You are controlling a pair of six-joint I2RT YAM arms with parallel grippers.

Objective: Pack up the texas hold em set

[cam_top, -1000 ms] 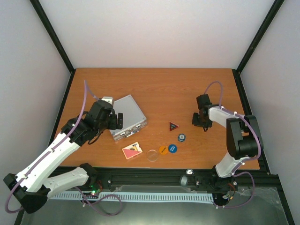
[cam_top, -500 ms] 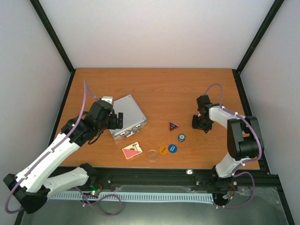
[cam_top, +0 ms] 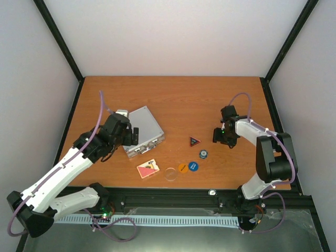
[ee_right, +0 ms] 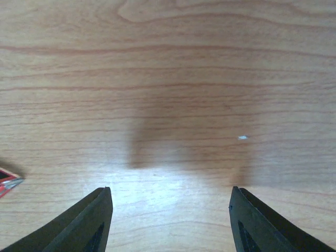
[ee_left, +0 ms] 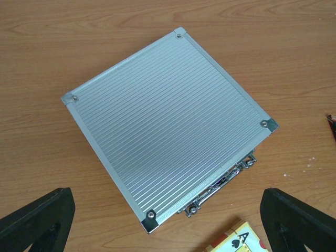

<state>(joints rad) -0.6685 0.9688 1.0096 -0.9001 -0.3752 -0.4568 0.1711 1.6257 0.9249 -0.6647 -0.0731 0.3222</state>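
The silver case (cam_top: 144, 130) of the texas hold em set lies closed on the table, its handle and latches (ee_left: 226, 178) facing the near right. My left gripper (cam_top: 134, 135) hovers open over the case's near corner (ee_left: 167, 197), with nothing held. The pink card deck (cam_top: 147, 168), clear disc (cam_top: 170, 174), orange disc (cam_top: 182, 168), blue disc (cam_top: 193, 166), blue-white chips (cam_top: 203, 154) and red-black triangle (cam_top: 195, 140) lie loose in front of the case and to its right. My right gripper (cam_top: 219, 135) is open over bare wood (ee_right: 169, 191), right of the triangle (ee_right: 8, 184).
The wooden table (cam_top: 173, 100) is bounded by black frame posts and white walls. The card deck's corner (ee_left: 239, 242) shows just below the case in the left wrist view.
The right gripper's jaws have spread apart and it has edged slightly left toward the triangle. The left arm has shifted a little over the case.
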